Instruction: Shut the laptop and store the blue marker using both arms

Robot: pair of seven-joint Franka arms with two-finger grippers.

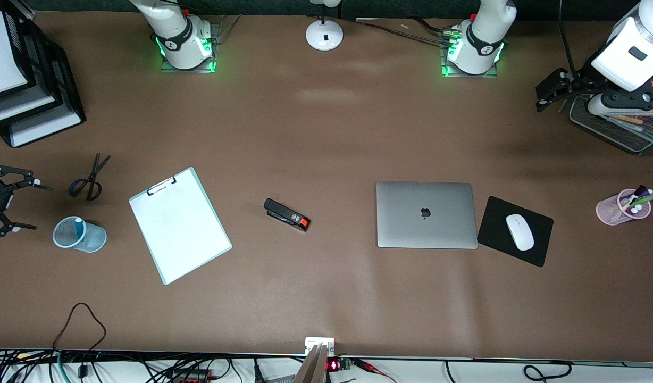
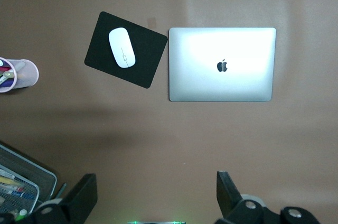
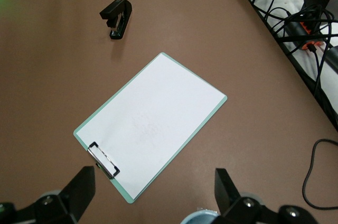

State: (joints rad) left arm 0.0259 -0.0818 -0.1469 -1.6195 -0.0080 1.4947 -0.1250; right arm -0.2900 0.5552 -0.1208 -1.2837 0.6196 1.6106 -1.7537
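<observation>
The slim silver-grey laptop (image 1: 426, 214) lies lid-down beside the black mouse mat (image 1: 515, 230); the short light-blue marker (image 1: 79, 225) stands in the blue mesh cup (image 1: 80, 234), nearer the front camera than the black scissors (image 1: 89, 179). The left gripper (image 2: 154, 195) hangs over the wire tray (image 1: 619, 129), the right gripper (image 3: 153, 188) near that cup; both spread wide, empty. Risk: a withdrawing finger may tip the light cup.

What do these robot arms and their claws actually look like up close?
Both arms are glossy white with rounded shells and dark joint rings. Each base glows green, and a bundle of cables runs to the left arm's base. The left gripper and right gripper are black, each with two flat, wedge-shaped fingers on a body with silver screws.
</observation>
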